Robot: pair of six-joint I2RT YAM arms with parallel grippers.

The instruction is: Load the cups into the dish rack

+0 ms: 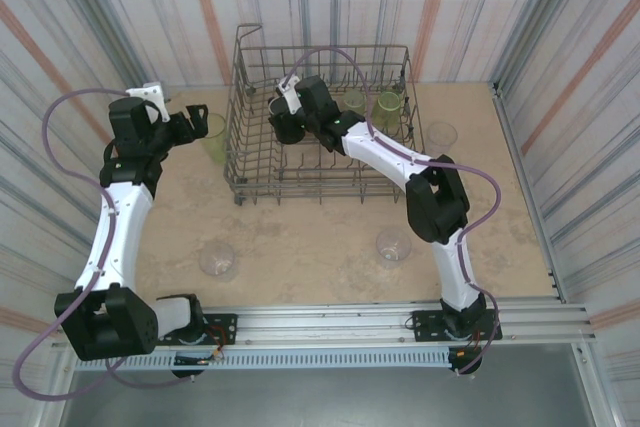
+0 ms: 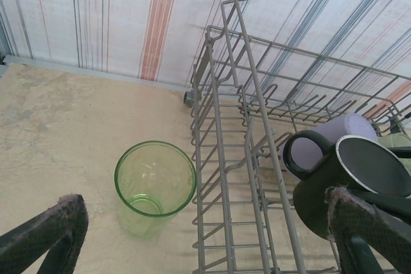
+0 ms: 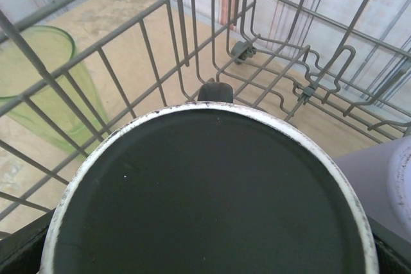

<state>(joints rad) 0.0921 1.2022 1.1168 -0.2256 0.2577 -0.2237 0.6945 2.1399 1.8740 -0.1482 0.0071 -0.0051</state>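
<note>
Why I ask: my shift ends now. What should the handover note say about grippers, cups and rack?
Left gripper: open, over the table by a yellow-green cup standing left of the dish rack.
Right gripper: inside the rack, shut on a tilted dark mug, next to the lavender cup.
Done: lavender cup and two more yellow-green cups are in the rack.
Left: release the mug, load the outside cup and three clear cups on the table.

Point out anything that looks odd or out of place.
A dark mug with a handle is held tilted inside the dish rack, its white edge scuffed, unlike the handleless lavender cup beside it. A green cup stands upright on the table just outside the rack's wall.
</note>
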